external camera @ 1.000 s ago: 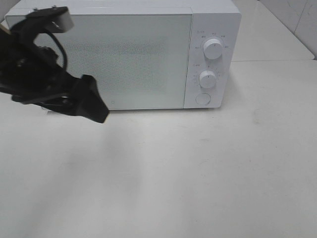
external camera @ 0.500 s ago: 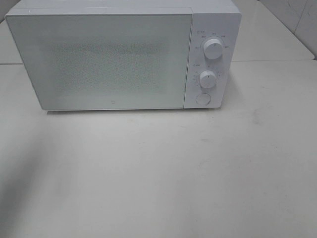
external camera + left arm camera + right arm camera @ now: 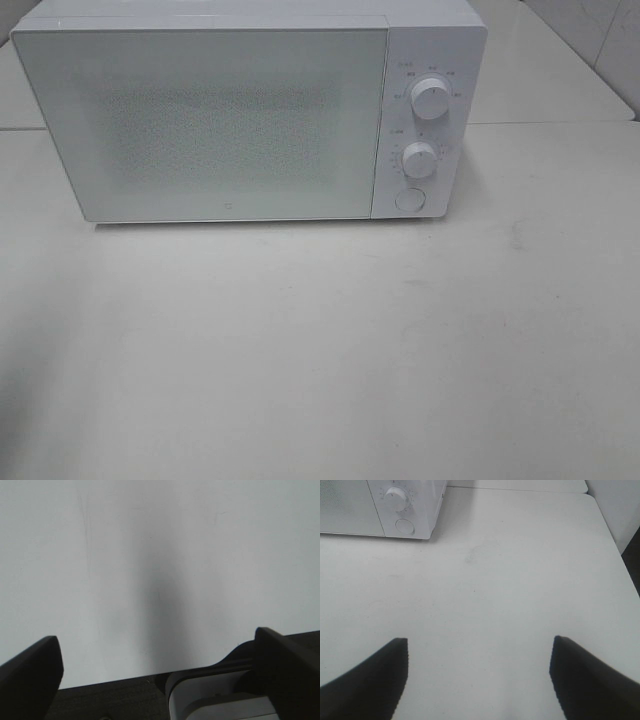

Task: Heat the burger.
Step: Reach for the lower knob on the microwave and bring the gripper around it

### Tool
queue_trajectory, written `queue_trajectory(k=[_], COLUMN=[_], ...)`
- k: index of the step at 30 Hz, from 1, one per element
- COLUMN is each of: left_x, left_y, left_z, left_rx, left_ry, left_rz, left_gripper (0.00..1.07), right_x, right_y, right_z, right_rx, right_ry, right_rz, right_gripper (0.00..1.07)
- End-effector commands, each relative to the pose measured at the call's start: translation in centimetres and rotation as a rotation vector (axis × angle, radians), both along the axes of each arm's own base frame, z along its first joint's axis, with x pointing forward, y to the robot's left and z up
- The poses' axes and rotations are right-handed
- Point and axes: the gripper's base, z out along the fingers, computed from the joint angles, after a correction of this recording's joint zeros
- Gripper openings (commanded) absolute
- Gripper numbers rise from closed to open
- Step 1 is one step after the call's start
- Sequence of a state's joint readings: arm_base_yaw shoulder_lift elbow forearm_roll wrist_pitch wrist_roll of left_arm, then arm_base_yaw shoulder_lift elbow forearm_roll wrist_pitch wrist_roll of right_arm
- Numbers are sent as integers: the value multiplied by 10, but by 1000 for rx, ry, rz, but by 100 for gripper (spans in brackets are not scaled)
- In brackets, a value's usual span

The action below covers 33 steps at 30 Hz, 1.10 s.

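The burger shows in no view. A white microwave [image 3: 250,110] stands at the back of the white table [image 3: 320,340], its door shut; its lower knob [image 3: 396,498] also shows in the right wrist view. Neither arm appears in the exterior high view. My left gripper [image 3: 155,670] is open over bare table near the table's edge, nothing between its fingers. My right gripper [image 3: 477,672] is open too, above bare table in front and to the right of the microwave, holding nothing.
The microwave has two round knobs [image 3: 429,99] and a round button [image 3: 409,200] on its right panel. In the left wrist view the table edge [image 3: 125,681] gives way to dark floor. A second table surface [image 3: 560,70] lies behind on the right.
The left arm, which stood in front of the microwave's left side a second ago, has withdrawn out of the exterior high view. The microwave has not moved.
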State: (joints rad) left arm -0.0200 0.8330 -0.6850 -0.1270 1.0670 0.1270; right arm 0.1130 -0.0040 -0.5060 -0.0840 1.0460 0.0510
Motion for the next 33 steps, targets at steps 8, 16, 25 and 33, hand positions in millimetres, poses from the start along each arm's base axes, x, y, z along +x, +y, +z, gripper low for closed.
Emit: queue_trajectory(k=[8, 16, 25, 33], left_x=[-38, -64, -85, -108], left_y=[1, 1, 1, -3], left_z=[-16, -2, -10, -5], left_rx=[-28, -40, -42, -94], left_ry=[-186, -354, -358, -508], left_rz=[37, 36, 28, 18], left_gripper=[97, 97, 97, 97], right_x=[-3, -3, -3, -3], right_y=[-1, -1, -1, -1], right_z=[1, 1, 1, 1], right_rx=[4, 4, 4, 4], right_ry=[-37, -37, -37, -37], right_rz=[-13, -13, -13, -13], right_gripper=[76, 76, 76, 76])
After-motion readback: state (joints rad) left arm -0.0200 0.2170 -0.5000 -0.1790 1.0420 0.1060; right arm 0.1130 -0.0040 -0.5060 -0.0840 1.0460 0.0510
